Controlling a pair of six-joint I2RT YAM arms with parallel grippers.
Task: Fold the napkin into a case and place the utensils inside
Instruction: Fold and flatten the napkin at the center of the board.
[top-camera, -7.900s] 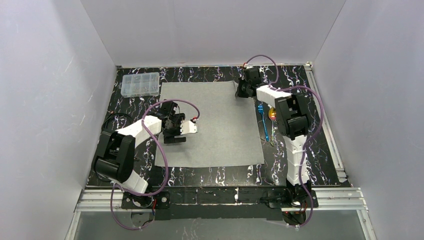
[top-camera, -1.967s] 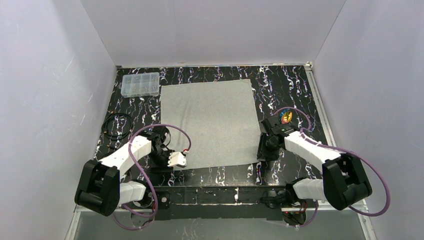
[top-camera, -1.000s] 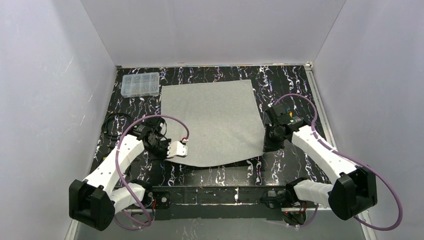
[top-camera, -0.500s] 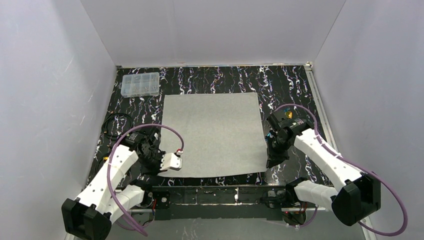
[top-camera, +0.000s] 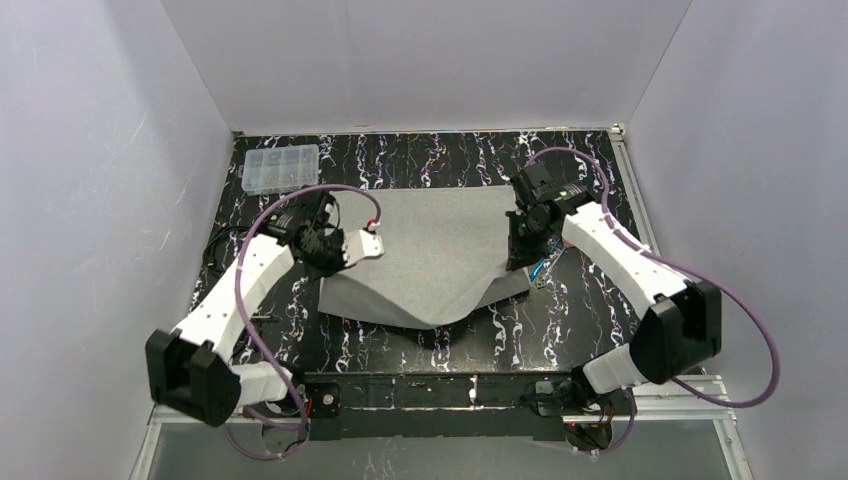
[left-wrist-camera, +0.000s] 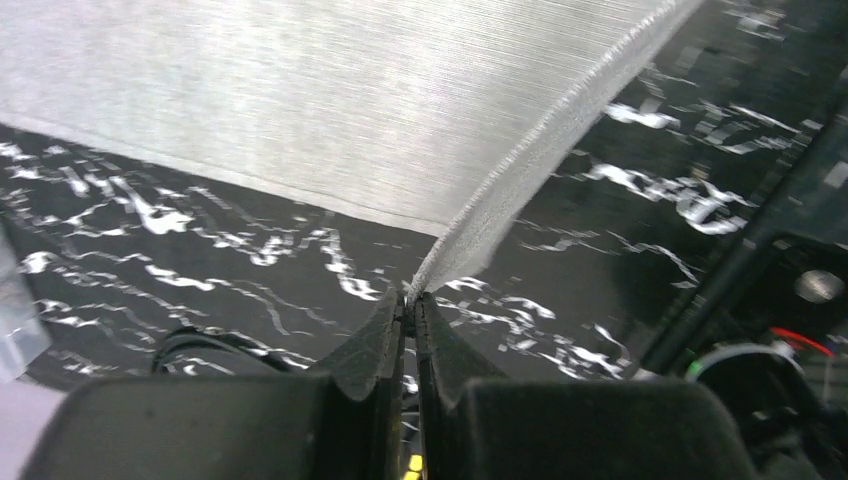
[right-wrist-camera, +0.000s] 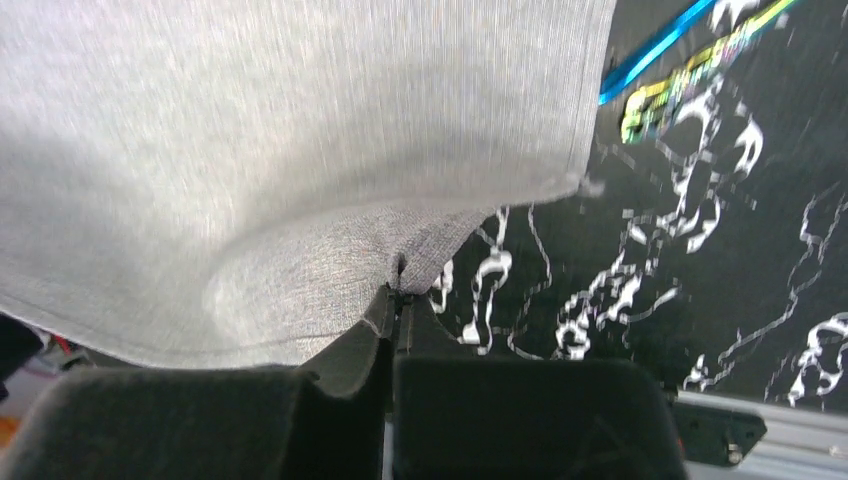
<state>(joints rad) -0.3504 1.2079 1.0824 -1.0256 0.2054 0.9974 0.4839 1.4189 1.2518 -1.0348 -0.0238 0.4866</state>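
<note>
Since half second ago, both near corners of napkin (top-camera: 430, 270) lifted off bench (top-camera: 480, 340) and carried toward far edge; middle sags between. Left fingers (left-wrist-camera: 385, 335) clamped on one corner, right fingers (right-wrist-camera: 372, 318) on other. Cloth soft, light, limp: hold corners, keep taut.

No readable text, label, brand, number or sign is showing in any view. The napkin (top-camera: 430, 265), the clear compartment box (top-camera: 281, 168), the marbled table (top-camera: 440, 160) and the arm housings are presenting nothing legible. Both wrist views are blurring too much for fine print.
</note>
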